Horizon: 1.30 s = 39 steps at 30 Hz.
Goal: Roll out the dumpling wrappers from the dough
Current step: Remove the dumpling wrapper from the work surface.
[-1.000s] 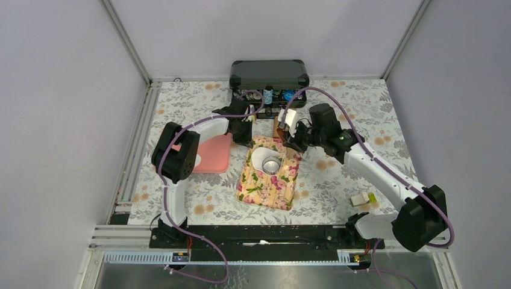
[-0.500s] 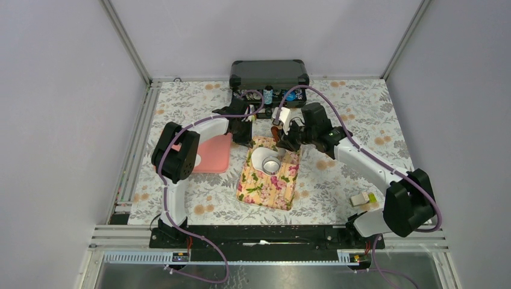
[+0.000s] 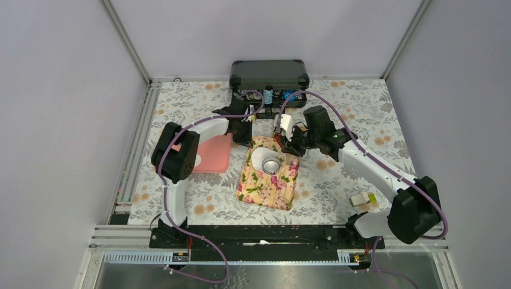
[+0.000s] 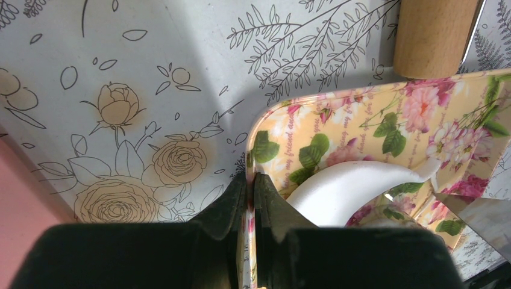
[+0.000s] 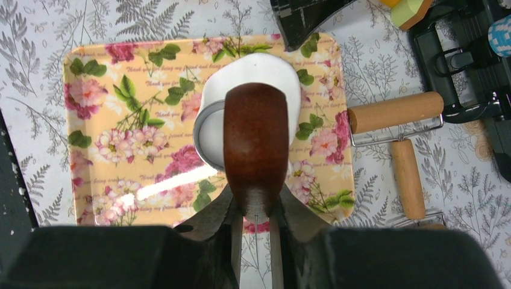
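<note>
Lying on the floral tray, the dumpling wrapper is seen from above between the left gripper, at the tray's far-left corner, and the right gripper, at its far-right corner. In the left wrist view, the tray's rim is clamped by the left gripper, with the wrapper just beside its fingertips. In the right wrist view, a dark wooden handle is gripped by the right gripper. The wrapper is partly hidden beyond the handle, under a round silver tin.

Bright, even overhead light, soft shadows. White glare streaks the flowered tray. Wrist views blur nearest the lens.
</note>
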Each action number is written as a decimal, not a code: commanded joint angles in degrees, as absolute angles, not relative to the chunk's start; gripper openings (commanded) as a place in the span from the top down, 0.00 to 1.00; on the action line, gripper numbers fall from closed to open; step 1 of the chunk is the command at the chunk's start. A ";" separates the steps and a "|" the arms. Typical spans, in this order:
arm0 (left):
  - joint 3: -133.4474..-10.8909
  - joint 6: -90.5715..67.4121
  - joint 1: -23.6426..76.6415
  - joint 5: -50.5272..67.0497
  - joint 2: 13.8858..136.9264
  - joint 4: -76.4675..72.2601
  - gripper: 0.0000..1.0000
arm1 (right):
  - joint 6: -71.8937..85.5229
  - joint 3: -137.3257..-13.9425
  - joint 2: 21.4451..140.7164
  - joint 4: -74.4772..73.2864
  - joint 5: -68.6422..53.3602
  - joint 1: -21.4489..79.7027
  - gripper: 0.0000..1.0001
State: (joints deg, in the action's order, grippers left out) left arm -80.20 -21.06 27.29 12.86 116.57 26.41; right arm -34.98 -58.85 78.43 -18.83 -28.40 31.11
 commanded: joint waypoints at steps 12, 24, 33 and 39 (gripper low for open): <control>-78.12 -20.13 27.95 8.99 116.65 28.48 1.00 | -41.50 -65.69 78.12 -36.44 -20.19 31.64 1.00; -77.79 -20.43 27.95 11.49 116.56 27.75 1.00 | -21.15 -57.26 73.77 -8.25 -26.94 31.63 1.00; -77.20 -21.18 27.82 11.79 116.54 27.11 1.00 | -11.75 -46.74 71.35 4.82 -21.77 31.60 1.00; -77.19 -21.03 27.59 11.16 116.50 27.16 1.00 | -16.50 -53.58 71.67 -12.59 -19.60 31.77 1.00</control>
